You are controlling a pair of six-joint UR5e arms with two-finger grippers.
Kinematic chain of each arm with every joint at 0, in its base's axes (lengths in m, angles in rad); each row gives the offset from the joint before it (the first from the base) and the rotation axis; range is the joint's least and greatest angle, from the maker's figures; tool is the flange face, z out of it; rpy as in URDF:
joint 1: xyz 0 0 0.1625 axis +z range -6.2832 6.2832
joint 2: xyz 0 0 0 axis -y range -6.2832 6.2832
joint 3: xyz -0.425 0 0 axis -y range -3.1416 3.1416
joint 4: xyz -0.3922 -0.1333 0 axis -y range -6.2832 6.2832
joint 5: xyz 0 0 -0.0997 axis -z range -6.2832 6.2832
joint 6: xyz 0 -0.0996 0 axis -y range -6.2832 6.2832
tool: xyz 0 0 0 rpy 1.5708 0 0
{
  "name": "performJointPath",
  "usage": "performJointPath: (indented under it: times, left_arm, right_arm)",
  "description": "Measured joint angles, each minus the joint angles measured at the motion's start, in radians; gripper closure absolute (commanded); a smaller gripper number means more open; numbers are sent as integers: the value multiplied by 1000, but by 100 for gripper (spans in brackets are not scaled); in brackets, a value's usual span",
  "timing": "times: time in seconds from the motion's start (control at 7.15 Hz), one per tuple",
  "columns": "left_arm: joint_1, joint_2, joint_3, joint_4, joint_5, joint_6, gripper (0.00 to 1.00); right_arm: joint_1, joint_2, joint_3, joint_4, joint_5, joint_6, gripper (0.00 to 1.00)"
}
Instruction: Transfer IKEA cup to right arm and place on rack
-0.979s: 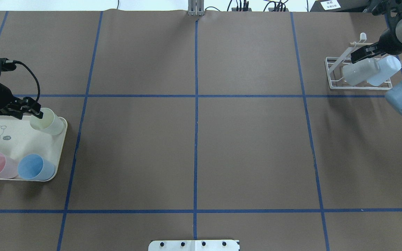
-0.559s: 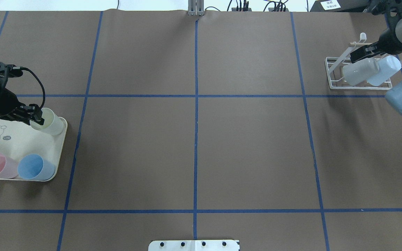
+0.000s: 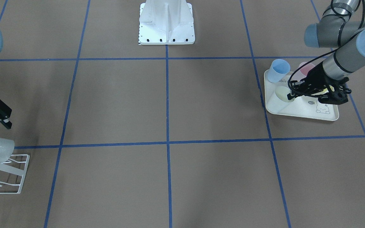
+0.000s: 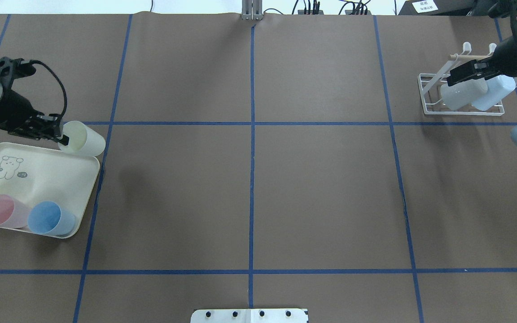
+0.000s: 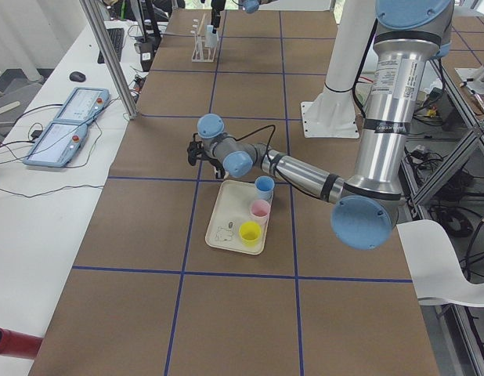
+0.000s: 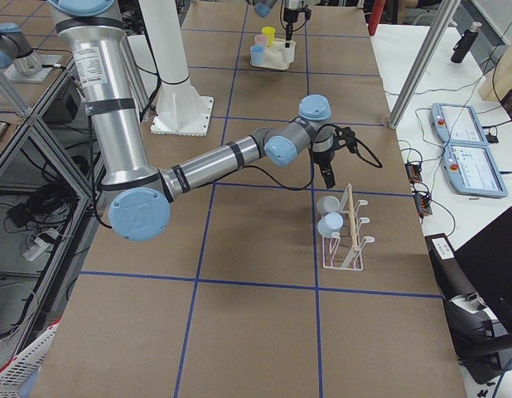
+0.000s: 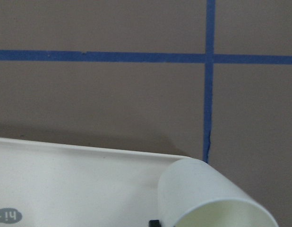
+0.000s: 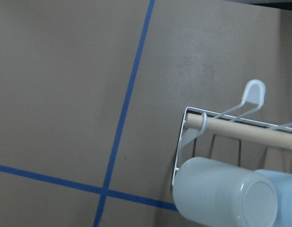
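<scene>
Step in hand, by judgement: the carry to the hand-over, just after lift-out. Move along the length of the table [image 4: 249, 188] toward its middle, high enough to clear the rim of the tray [image 4: 38, 175]. Avoid swinging back toward the tray's near edge, home of the pink cup [image 4: 2, 211] and blue cup [image 4: 50, 217]. Draw the right arm up and away from the rack [image 8: 240, 130] at the table's far right corner without brushing the two hung cups [image 4: 462, 93]. Stop both arms short of each other and close the gap slowly.

Position of the cup [image 4: 83, 141]: off the tray floor, over the tray's far corner nearest the table's middle, partly past the far edge. Stands close to upright. Long axis roughly vertical, base end down. Mouth up toward the wrist; closed base down toward the table. Leave that attitude alone, since it offers base and wall for the second grip.

State of the left gripper [image 4: 59, 133]: clamped on the cup's rim, one finger apparently inside the mouth. Expect leverage from a rim-only hold, so allow no jerks.

State of the right gripper [image 4: 453, 77]: above the hung cups, apart from both. Cannot tell wide from narrow. Open fully before arrival.
</scene>
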Motion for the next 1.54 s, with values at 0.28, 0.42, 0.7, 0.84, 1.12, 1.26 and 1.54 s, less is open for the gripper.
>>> performJointPath:
  times: [0.28, 0.42, 0.7, 0.84, 1.12, 1.26, 1.54]
  left_arm:
    - [7, -123, -17, -4, -5, -224, 100]
    - [24, -176, -35, -10, -3, -328, 100]
    - [102, -298, -56, -45, 19, -557, 100]
    - [155, -343, -58, -105, 65, -669, 100]
    - [274, -372, -54, -349, 199, -885, 100]
    - [331, -374, -49, -486, 268, -984, 100]
    - [441, -374, -43, -703, 405, -1113, 100]
  right_arm:
    - [-5, -18, 69, 2, 55, 113, 0]
    - [-22, -19, 102, 15, 70, 194, 0]
    - [-85, -21, 130, 176, 78, 446, 0]
    - [-112, -23, 130, 287, 78, 584, 0]
    - [-155, -22, 119, 525, 76, 839, 0]
    - [-165, -22, 100, 672, 75, 968, 0]
    - [-187, -20, 15, 1010, 67, 1160, 0]
